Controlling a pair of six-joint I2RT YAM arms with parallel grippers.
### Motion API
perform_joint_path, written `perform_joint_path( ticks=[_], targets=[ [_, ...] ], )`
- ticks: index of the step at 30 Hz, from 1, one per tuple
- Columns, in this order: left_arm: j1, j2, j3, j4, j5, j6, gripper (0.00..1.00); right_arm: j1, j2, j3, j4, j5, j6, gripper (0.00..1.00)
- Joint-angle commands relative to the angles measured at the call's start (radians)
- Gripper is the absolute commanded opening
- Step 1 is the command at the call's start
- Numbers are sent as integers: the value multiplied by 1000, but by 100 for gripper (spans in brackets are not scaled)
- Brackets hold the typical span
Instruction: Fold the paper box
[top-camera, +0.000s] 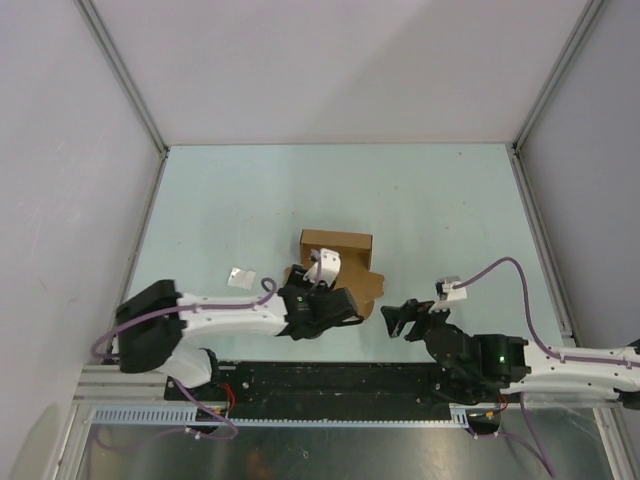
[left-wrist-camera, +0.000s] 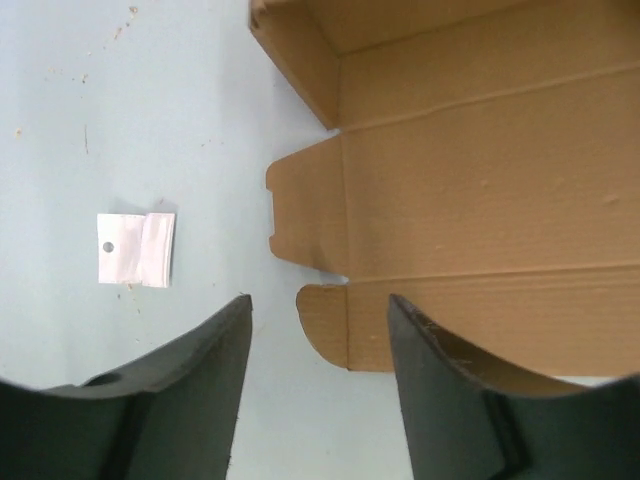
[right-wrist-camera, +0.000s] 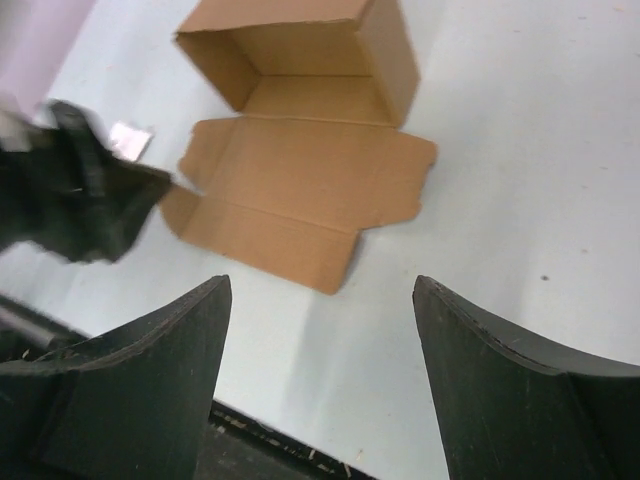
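The paper box (top-camera: 337, 243) is plain brown card in the middle of the table. Its tray part stands with walls up, and its lid panel (right-wrist-camera: 300, 190) lies flat toward the near edge. My left gripper (top-camera: 318, 300) hovers at the lid's near left corner. In the left wrist view the left gripper (left-wrist-camera: 318, 300) is open, a rounded corner tab (left-wrist-camera: 325, 320) shows in the gap, and the right finger (left-wrist-camera: 450, 400) overlaps the lid's edge. My right gripper (top-camera: 405, 318) stands open to the right of the box and holds nothing. From the right wrist, the right gripper (right-wrist-camera: 322, 285) is over bare table short of the box (right-wrist-camera: 300, 120).
A small white scrap of paper (top-camera: 241, 278) lies left of the box, also visible as the scrap (left-wrist-camera: 137, 249). The black mounting rail (top-camera: 330, 385) runs along the near edge. Grey walls close in the table on three sides.
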Motion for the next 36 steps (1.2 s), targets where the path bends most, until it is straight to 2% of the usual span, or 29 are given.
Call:
perform_joint_path(
  ticks=[1, 5, 7, 9, 10, 11, 12, 13, 17, 19, 23, 31, 36],
  targets=[
    [-4, -153, -26, -13, 7, -49, 64, -93, 93, 60, -82, -12, 157, 79],
    [11, -346, -81, -9, 17, -108, 71, -281, 182, 59, -27, -184, 143, 80],
    [64, -425, -150, 23, 46, -116, 72, -400, 216, 40, 65, -310, 70, 80],
    [115, -553, -217, 156, 143, -63, 73, -490, 237, 16, 186, -456, 20, 80],
    [184, -596, -292, 209, 190, -41, 73, -533, 260, -6, 221, -509, 6, 80],
    [218, -635, -332, 315, 286, -12, 75, -614, 274, -18, 254, -554, -19, 80],
    [248, -714, -368, 362, 324, -1, 76, -646, 285, -30, 315, -634, -30, 80],
    [279, -742, -424, 397, 351, 6, 76, -674, 297, -43, 368, -669, -40, 80],
    [393, -801, -494, 528, 433, 63, 78, -815, 403, -113, 545, -822, -44, 80],
    [458, -783, -527, 580, 525, 71, 79, -832, 463, -116, 613, -865, -32, 80],
    [580, -724, -598, 787, 700, 45, 80, -832, 602, -115, 726, -891, -20, 80],
    [744, -646, -647, 912, 844, 45, 81, -832, 805, -86, 841, -888, 8, 76],
    [793, -551, -656, 997, 921, 45, 81, -832, 894, -72, 904, -885, 23, 70]
  ],
)
